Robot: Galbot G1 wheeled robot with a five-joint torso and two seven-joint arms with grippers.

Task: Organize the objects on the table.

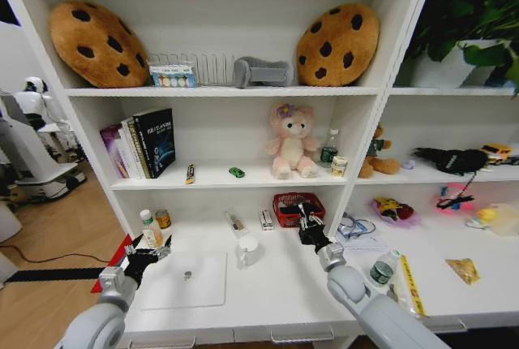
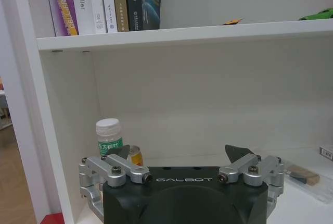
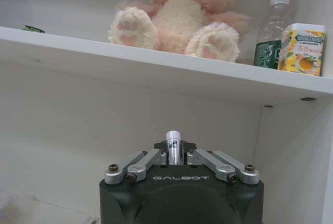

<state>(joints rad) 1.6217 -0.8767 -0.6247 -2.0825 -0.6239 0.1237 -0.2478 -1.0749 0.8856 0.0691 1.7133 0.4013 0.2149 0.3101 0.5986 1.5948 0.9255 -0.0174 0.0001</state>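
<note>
The right gripper [image 3: 174, 153] pinched a white-capped marker [image 3: 173, 139] beside the red basket [image 1: 289, 219]; the left gripper [image 2: 179, 157] hung spread near the laptop [image 1: 185, 279].

The left end effector [image 2: 183, 156] hovers spread wide before a white-capped bottle [image 2: 109, 137] under shelved books [image 2: 104, 2].

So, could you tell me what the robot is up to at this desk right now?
It is tidying the white desk. The right hand is raised in front of the red basket, shut on a small white pen-like item. The left hand is open, by the far left corner of the silver laptop. A white mug stands beside the laptop.
</note>
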